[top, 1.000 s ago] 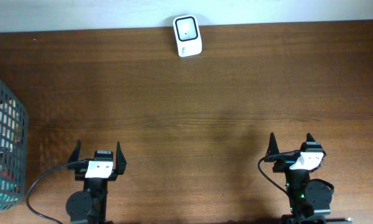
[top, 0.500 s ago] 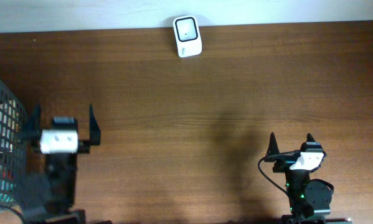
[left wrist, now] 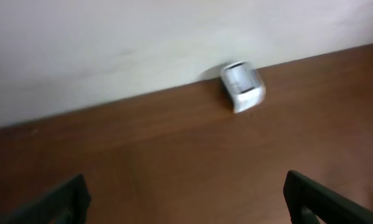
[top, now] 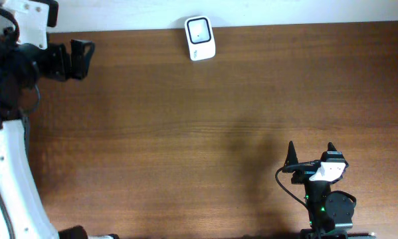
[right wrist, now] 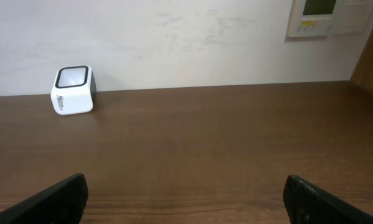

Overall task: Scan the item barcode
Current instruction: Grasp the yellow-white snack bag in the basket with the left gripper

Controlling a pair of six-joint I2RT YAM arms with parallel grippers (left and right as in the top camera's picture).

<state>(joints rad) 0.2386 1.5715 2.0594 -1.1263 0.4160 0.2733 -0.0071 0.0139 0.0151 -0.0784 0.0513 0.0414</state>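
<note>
Change noted: within 1 second the left arm (top: 6, 166) has left its rest at the bottom left of the overhead frame and swung to the upper left corner. The left gripper (top: 79, 58) now sits there, near the table's (top: 218, 119) far edge. The right gripper (top: 310, 151) is unmoved at the lower right.

Jaws: both pairs stand wide apart with nothing between them. Each wrist view shows 2 fingertips at the bottom corners and bare wood in the gap.

Item: not visible in any current view. The basket seen earlier at the left edge is now covered by the arm. Judgement: the swing is an approach to fetch the item; no pick has begun and no scan is possible yet.

Scanner (top: 200, 38): top centre of the overhead frame, against the wall (right wrist: 174, 37), untouched.

View differences: the left wrist view is blurred, which suggests motion. The right wrist view shows the scanner's dark-framed window clearly, and a wall panel (right wrist: 323, 15) at upper right. Only the overhead view shows both arms.
</note>
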